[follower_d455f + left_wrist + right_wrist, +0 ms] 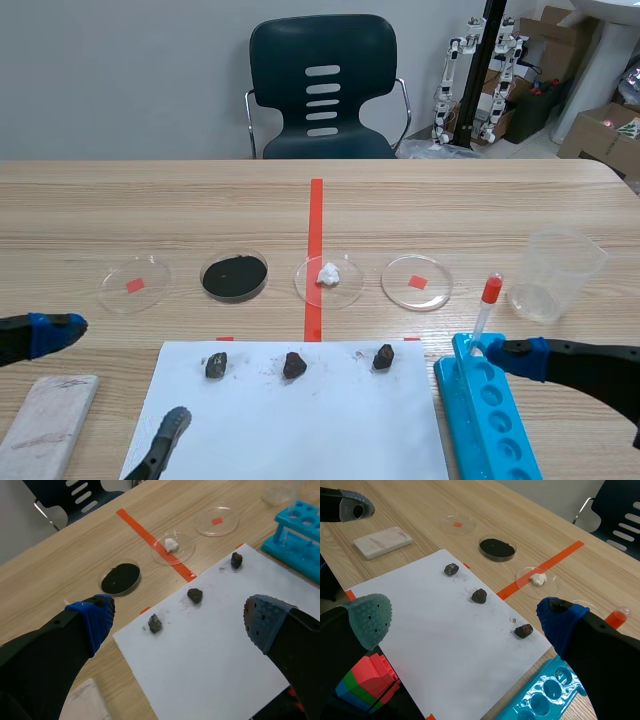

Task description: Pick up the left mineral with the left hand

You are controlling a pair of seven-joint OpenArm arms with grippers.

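Three dark minerals lie in a row on a white sheet of paper (300,425). The left mineral (215,365) (155,624) (451,569) is near the sheet's far left corner. The middle mineral (294,365) and the right mineral (384,357) lie farther along the same row. My left gripper (115,378) (180,620) is open and holds nothing. It hovers over the sheet's left edge, with the left mineral a little ahead of it. My right gripper (465,622) is open and empty, above the table's right near the rack.
Beyond the sheet stand several petri dishes, one with black powder (235,276) and one with white bits (329,278). A blue tube rack (490,415) holds a red-capped tube (485,310). A clear cup (555,275) stands at right, a pale slab (45,430) at front left.
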